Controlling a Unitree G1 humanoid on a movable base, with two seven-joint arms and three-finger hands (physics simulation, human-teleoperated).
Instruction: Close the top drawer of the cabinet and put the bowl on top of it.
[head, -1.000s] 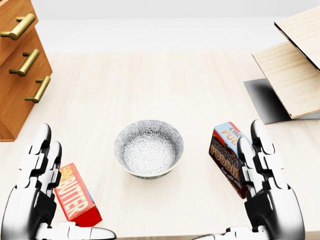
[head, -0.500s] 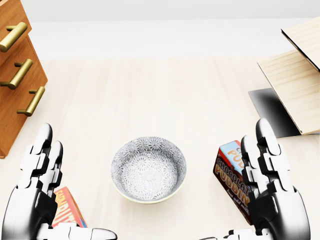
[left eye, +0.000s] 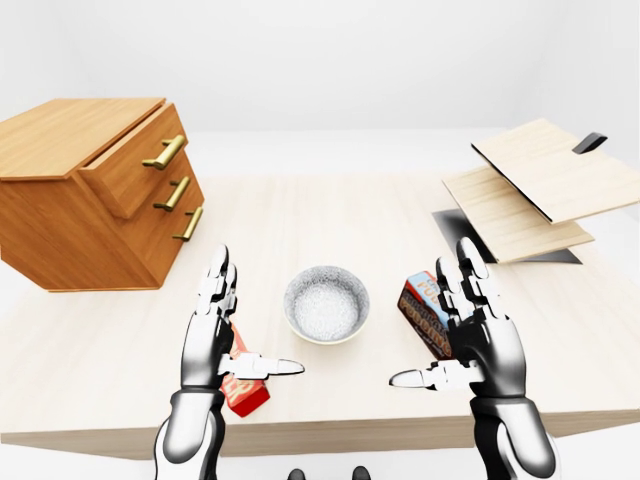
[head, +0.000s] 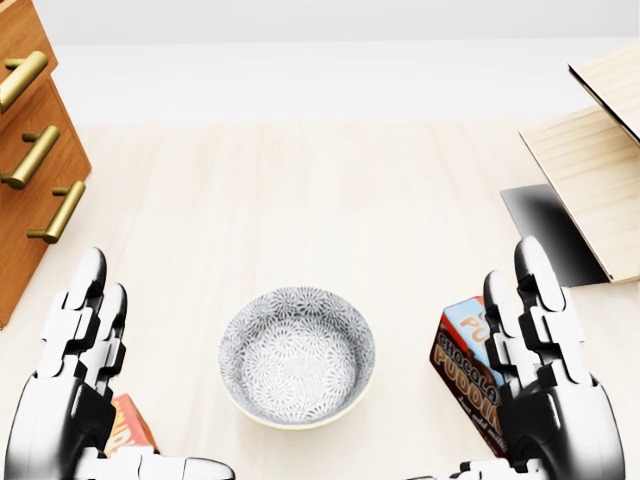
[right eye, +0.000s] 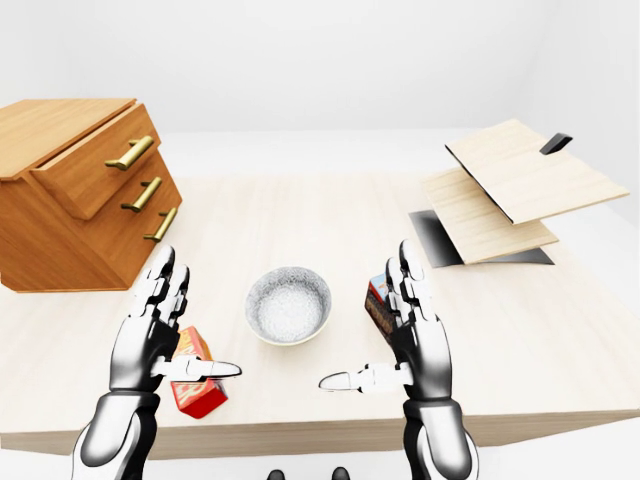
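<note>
1. Camera has moved: bowl (head: 297, 357) lower in head view, cabinet (left eye: 95, 190) further left.
2. Left hand (left eye: 208, 340), right hand (left eye: 480, 340): fingers spread, empty; bowl between them.
3. Top drawer (left eye: 135, 165) ajar, far left: push its face squarely first.

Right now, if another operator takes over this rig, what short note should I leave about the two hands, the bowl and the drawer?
Left hand: open, empty, left of the bowl in the left-eye view, not touching it.
Right hand: open, empty, right of the bowl, close by the pudding box.
Bowl: upright on the table, between the hands.
Cabinet: on the table at the view's left; its top drawer sticks out, open.
Done: nothing yet.
Left: push the top drawer shut, then lift the bowl and set it on the cabinet's top.
</note>
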